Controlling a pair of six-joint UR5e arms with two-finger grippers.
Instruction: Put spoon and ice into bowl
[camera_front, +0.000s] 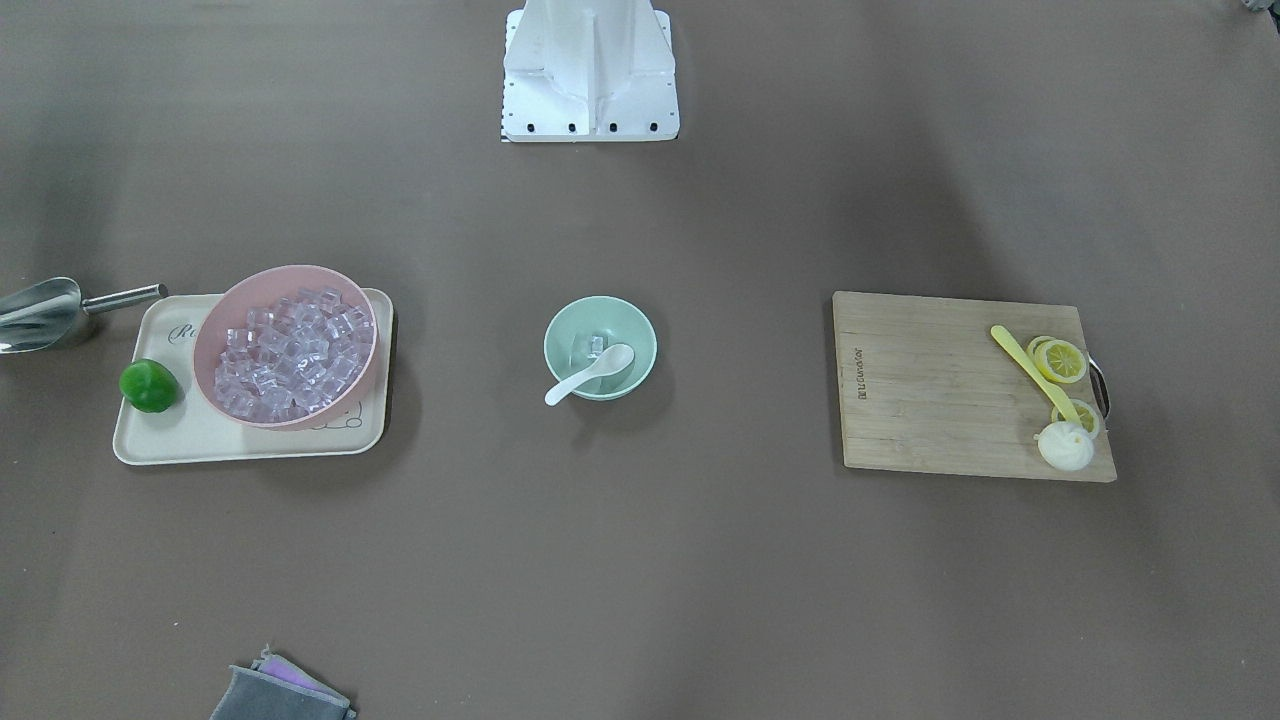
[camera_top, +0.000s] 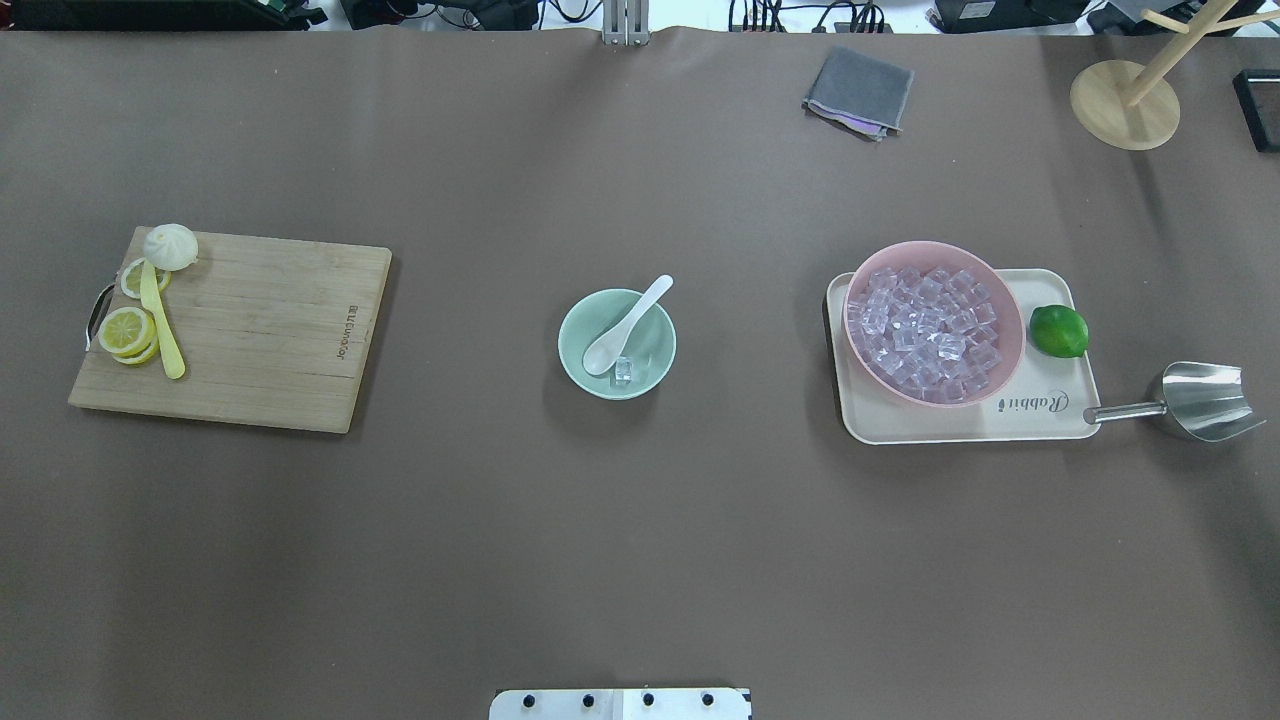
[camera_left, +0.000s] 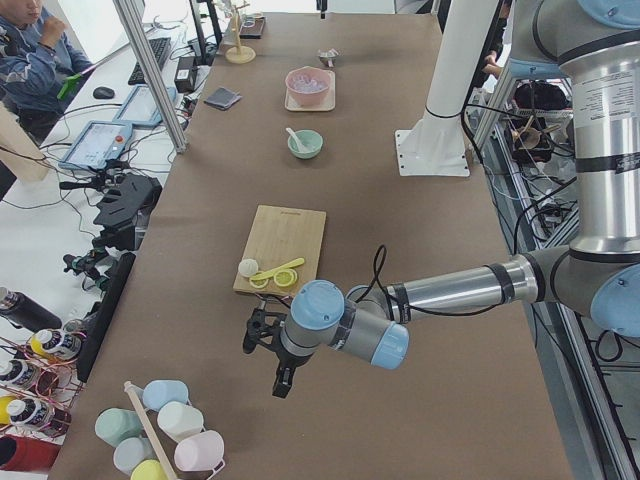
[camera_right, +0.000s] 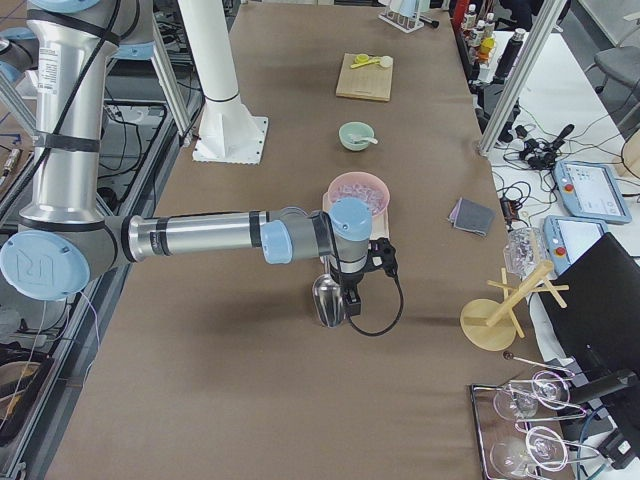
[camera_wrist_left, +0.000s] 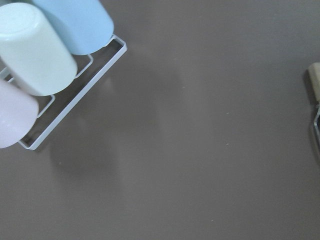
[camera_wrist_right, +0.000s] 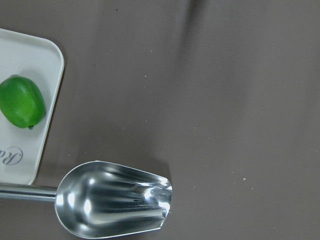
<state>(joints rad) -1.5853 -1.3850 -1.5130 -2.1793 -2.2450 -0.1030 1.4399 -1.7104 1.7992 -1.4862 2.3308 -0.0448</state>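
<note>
The mint-green bowl (camera_front: 642, 340) (camera_top: 660, 350) stands at the table's middle. The white spoon (camera_front: 590, 372) (camera_top: 628, 325) lies in it, handle over the rim. One clear ice cube (camera_front: 597, 345) (camera_top: 623, 370) sits in the bowl beside the scoop of the spoon. The left gripper (camera_left: 282, 385) shows only in the exterior left view, far from the bowl near the cup rack; it is open. The right gripper (camera_right: 351, 295) shows only in the exterior right view, above the steel scoop; it is open too.
A pink bowl (camera_top: 1005, 310) full of ice cubes and a lime (camera_top: 1058, 331) sit on a cream tray (camera_top: 960, 425). A steel scoop (camera_top: 1200, 400) (camera_wrist_right: 112, 205) lies beside the tray. A cutting board (camera_top: 250, 330) bears lemon slices, a yellow utensil and a white bun. A grey cloth (camera_top: 860, 90) lies near the table's edge.
</note>
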